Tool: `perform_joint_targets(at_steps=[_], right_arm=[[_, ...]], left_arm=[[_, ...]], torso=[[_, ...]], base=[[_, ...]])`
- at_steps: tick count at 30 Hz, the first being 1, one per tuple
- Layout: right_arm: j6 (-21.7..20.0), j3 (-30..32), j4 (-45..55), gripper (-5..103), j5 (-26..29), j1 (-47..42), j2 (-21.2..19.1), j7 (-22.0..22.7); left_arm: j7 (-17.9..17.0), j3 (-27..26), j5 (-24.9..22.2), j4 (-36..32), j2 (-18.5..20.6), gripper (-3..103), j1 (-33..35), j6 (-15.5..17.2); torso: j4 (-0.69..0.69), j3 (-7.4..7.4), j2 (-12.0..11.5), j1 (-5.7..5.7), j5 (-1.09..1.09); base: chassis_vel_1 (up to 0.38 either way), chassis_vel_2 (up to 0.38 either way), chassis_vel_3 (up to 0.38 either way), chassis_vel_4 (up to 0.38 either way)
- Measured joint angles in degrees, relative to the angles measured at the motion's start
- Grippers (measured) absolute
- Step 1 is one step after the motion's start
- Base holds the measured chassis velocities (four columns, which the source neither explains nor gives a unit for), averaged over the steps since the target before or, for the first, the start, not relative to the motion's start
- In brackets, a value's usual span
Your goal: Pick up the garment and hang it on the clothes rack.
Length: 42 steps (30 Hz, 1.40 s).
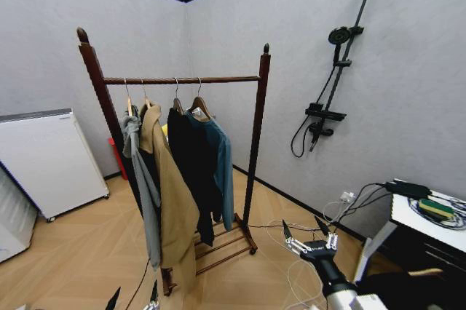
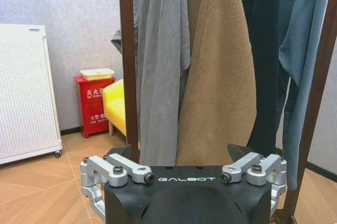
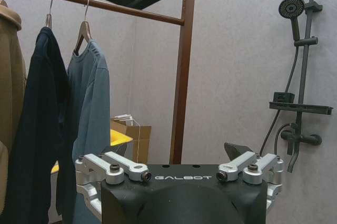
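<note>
We see the garment point(image 1: 217, 151) hanging on the rack point(image 1: 256, 128), last on the bar | our right gripper point(image 1: 311, 235) low beside the rack, fingers wide, holding nothing | left gripper point(image 1: 133, 300) low, fingers apart.

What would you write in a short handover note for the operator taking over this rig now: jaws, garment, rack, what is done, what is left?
Left gripper: low at the view's bottom edge, near the rack's base, jaws open, empty.
Right gripper: low, right of the rack, jaws open, empty.
Garment: teal top on a wooden hanger, hooked on the rack's bar, rightmost of four, beside a dark garment; a tan coat and grey jacket hang further left.
Done: by how things lie, the garment is hung and released.
Left: nothing on the hanging that I can see; check the hook sits properly.
</note>
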Motion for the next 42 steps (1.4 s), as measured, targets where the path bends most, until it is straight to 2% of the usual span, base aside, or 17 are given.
perform_joint_targets(at_steps=[28,42], right_arm=[[-0.32,-0.27,-0.46,100,0.36,0.75,-0.26,0.12],[-0.34,-0.30,-0.53,100,0.42,0.82,-0.28,0.12]], left_arm=[[0.00,0.00,0.00,0.00,0.00,100,0.00,0.00],[0.00,0.00,0.00,0.00,0.00,100,0.00,0.00]], torso=[[-0.01,0.00,0.00,0.00,0.00],[-0.01,0.00,0.00,0.00,0.00]], base=[[-0.003,-0.003,-0.004,-0.002],[-0.092,-0.087,-0.097,-0.090]])
